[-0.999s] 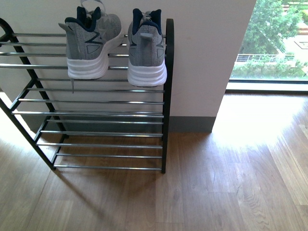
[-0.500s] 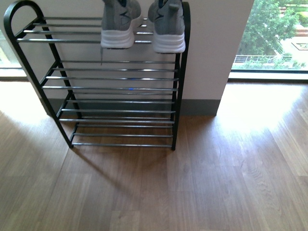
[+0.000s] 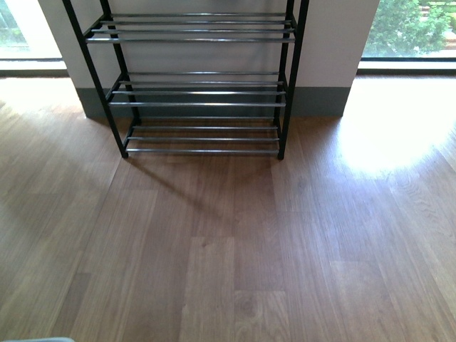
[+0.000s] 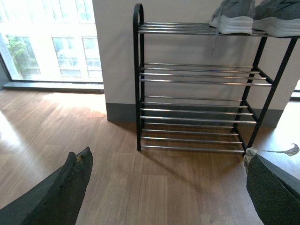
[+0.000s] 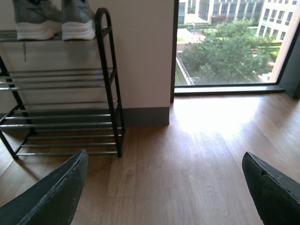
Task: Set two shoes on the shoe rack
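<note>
Front: lower rack point(image 3: 199, 104). Wrists: 2 sneakers point(image 4: 233, 18) point(image 4: 279, 21) atop. Left gripper point(image 4: 167, 153), right gripper point(image 5: 164, 154) wide, empty.

No writing, label, brand mark or number can be read in any view. The two grey knit sneakers with white soles point(image 5: 35, 21), upper left of the right wrist view, and the black metal shoe rack with chrome rods point(image 3: 199, 104) show plain surfaces only.
</note>
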Robot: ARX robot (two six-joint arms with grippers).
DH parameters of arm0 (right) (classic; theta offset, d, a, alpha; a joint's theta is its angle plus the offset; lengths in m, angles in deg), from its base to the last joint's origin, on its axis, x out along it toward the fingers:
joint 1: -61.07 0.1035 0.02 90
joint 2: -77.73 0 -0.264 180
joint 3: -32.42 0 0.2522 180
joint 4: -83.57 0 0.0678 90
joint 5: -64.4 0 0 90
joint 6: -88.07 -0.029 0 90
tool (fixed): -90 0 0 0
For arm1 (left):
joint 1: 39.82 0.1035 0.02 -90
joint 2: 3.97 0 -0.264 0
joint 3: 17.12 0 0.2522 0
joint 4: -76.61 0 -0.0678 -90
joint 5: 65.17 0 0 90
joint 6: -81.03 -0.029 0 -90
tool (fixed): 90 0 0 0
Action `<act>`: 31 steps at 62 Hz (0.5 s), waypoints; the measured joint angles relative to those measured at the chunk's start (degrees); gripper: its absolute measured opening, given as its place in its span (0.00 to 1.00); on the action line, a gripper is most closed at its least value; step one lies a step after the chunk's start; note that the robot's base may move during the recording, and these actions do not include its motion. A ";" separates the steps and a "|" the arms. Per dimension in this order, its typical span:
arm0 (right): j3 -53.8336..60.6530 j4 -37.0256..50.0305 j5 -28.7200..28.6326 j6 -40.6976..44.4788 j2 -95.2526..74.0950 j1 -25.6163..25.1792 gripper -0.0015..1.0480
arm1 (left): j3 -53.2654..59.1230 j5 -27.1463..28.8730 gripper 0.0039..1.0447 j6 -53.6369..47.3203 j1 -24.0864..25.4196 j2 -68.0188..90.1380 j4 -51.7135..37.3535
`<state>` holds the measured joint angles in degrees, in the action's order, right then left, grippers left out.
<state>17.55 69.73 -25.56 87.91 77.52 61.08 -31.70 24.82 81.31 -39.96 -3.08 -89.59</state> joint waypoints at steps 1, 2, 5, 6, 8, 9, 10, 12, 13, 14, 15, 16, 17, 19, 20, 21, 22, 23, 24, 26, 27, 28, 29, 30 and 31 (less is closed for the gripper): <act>0.00 0.00 0.00 0.00 -0.02 0.00 0.91 | 0.00 0.00 0.91 0.00 0.00 0.00 -0.02; 0.00 0.00 -0.02 0.00 0.00 0.00 0.91 | 0.00 0.00 0.91 0.00 0.00 0.00 -0.02; -0.02 0.02 -0.04 0.00 0.00 0.00 0.91 | 0.00 0.00 0.91 0.00 0.00 0.00 -0.02; 0.00 0.02 -0.04 0.00 0.00 0.00 0.91 | 0.00 0.00 0.91 -0.02 0.00 0.00 -0.02; 0.00 -0.02 -0.02 0.00 -0.02 0.00 0.91 | 0.00 0.00 0.91 0.00 0.00 0.00 0.00; -0.02 -0.04 -0.02 0.00 -0.09 0.00 0.91 | 0.00 0.09 0.91 0.00 0.00 0.00 0.00; 0.00 -0.02 -0.13 0.02 -0.13 -0.02 0.91 | 0.00 0.11 0.91 -0.02 0.00 0.00 0.00; -0.02 -0.02 -0.35 0.00 -0.09 -0.02 0.91 | 0.00 0.11 0.91 0.00 0.00 0.00 -0.02; 0.00 -0.02 -0.22 0.02 -0.04 -0.02 0.91 | 0.00 0.11 0.91 0.00 0.00 0.00 -0.04; -0.02 -0.02 -0.09 0.00 0.02 0.02 0.91 | 0.00 0.13 0.91 0.00 0.00 0.00 -0.04; -0.02 -0.02 -0.09 0.02 0.02 0.02 0.91 | 0.00 0.22 0.91 0.00 0.00 0.00 -0.02; 0.00 -0.02 -0.11 0.02 0.02 0.02 0.91 | 0.00 0.20 0.91 0.00 0.00 0.00 -0.02; 0.00 -0.02 -0.11 0.02 -0.02 0.02 0.91 | 0.00 0.11 0.91 0.00 0.02 0.00 -0.02; -0.02 -0.02 -0.09 0.02 -0.07 0.02 0.91 | 0.00 0.02 0.91 -0.02 0.00 0.00 -0.02; -0.02 -0.02 -0.07 0.00 -0.04 0.02 0.91 | 0.00 0.02 0.91 0.00 -0.02 0.00 -0.04; -0.02 -0.02 -0.07 0.00 -0.02 0.02 0.91 | 0.00 0.00 0.91 0.00 -0.02 0.00 -0.02; -0.02 -0.02 -0.04 0.00 0.02 0.02 0.91 | 0.00 0.00 0.91 -0.02 0.00 0.00 0.00; 0.00 -0.02 -0.07 0.02 0.02 0.02 0.91 | 0.00 -0.02 0.91 -0.02 0.00 0.00 0.00; 0.00 -0.02 -0.07 0.02 0.02 0.02 0.91 | 0.00 0.00 0.91 -0.02 0.00 0.00 0.00; -0.02 -0.02 -0.07 0.02 0.00 0.02 0.91 | 0.00 0.02 0.91 0.00 -0.02 0.00 -0.02; 0.00 -0.02 -0.04 0.02 0.00 0.02 0.91 | 0.00 0.02 0.91 0.00 0.00 0.00 -0.02; -0.02 -0.02 -0.07 0.00 0.00 0.02 0.91 | 0.00 0.02 0.91 0.00 0.00 0.00 -0.02; 0.00 -0.02 -0.07 0.02 0.02 0.02 0.91 | 0.00 0.02 0.91 0.00 0.00 0.00 0.00; -0.02 -0.02 -0.07 0.02 0.02 0.02 0.91 | 0.00 0.02 0.91 -0.02 0.00 0.00 -0.02; -0.02 -0.02 -0.07 0.02 0.02 0.02 0.91 | 0.00 0.02 0.91 -0.02 0.00 0.00 -0.02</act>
<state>17.53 69.71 -25.63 87.93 77.54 61.10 -31.70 24.84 81.28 -39.96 -3.08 -89.62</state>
